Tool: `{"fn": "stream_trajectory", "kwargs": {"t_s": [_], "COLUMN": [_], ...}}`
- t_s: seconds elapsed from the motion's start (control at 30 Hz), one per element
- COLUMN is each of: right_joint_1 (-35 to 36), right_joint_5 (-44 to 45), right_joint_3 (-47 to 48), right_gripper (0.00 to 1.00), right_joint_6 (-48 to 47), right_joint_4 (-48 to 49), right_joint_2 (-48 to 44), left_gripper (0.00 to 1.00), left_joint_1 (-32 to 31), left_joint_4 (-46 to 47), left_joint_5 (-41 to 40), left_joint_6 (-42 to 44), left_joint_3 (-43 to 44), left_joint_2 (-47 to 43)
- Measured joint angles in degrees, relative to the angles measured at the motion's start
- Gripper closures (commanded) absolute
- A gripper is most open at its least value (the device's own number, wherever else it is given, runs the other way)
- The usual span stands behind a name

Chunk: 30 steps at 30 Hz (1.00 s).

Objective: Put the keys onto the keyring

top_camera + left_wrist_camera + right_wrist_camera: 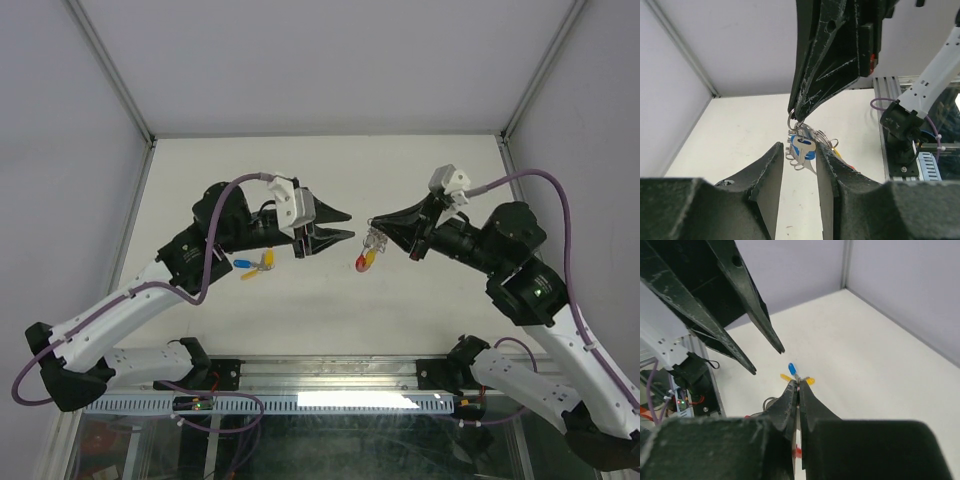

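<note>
My right gripper point(372, 222) is shut on the keyring point(374, 241) and holds it above the table. The silvery chain loops hang down with a red and yellow piece point(365, 262) below them. In the left wrist view a blue-tagged key point(803, 148) dangles from the keyring point(816, 135) under the right gripper point(795, 114). My left gripper point(799, 148) is open, its fingertips just short of that key and holding nothing. Other keys point(255, 266), one blue-tagged and two yellow-tagged, lie on the table under the left arm, and show past the right gripper point(798, 383) as the keys point(792, 369).
White walls close the table at the back and both sides. A metal rail point(330, 400) with cables runs along the near edge between the arm bases. The left gripper point(767, 360) hangs just ahead of the right gripper's tips.
</note>
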Motion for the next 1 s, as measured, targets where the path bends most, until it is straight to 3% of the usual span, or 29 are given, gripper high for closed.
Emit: {"fn": "stream_trajectory", "kwargs": {"t_s": [0.13, 0.3, 0.43, 0.6, 0.8, 1.0], "right_joint_1": [0.0, 0.0, 0.0, 0.0, 0.0, 0.0], "right_joint_5": [5.4, 11.9, 17.3, 22.3, 25.2, 25.4], "right_joint_3": [3.4, 6.9, 8.7, 8.9, 10.4, 12.5], "right_gripper": [1.00, 1.00, 1.00, 1.00, 1.00, 1.00], "right_joint_6": [-1.4, -2.4, -2.5, -2.5, -2.4, -2.3], "right_joint_4": [-7.6, -17.3, -25.5, -33.6, -40.9, -40.8], "right_joint_2": [3.5, 9.5, 15.2, 20.2, 27.0, 38.4], "left_gripper": [0.64, 0.50, 0.43, 0.25, 0.21, 0.21], "left_joint_1": [4.8, 14.3, 16.9, 21.4, 25.2, 25.3], "left_joint_4": [1.4, 3.6, 3.0, 1.9, 0.5, -1.0], "left_joint_5": [-1.1, -3.3, -6.5, -9.2, -12.7, -15.3], "left_joint_6": [-5.0, -12.2, -16.0, -20.2, -23.1, -24.0], "left_joint_3": [-1.1, -4.4, -5.5, -6.8, -9.8, -12.2], "left_joint_2": [1.2, 2.7, 4.0, 5.3, 4.9, 2.1]}}
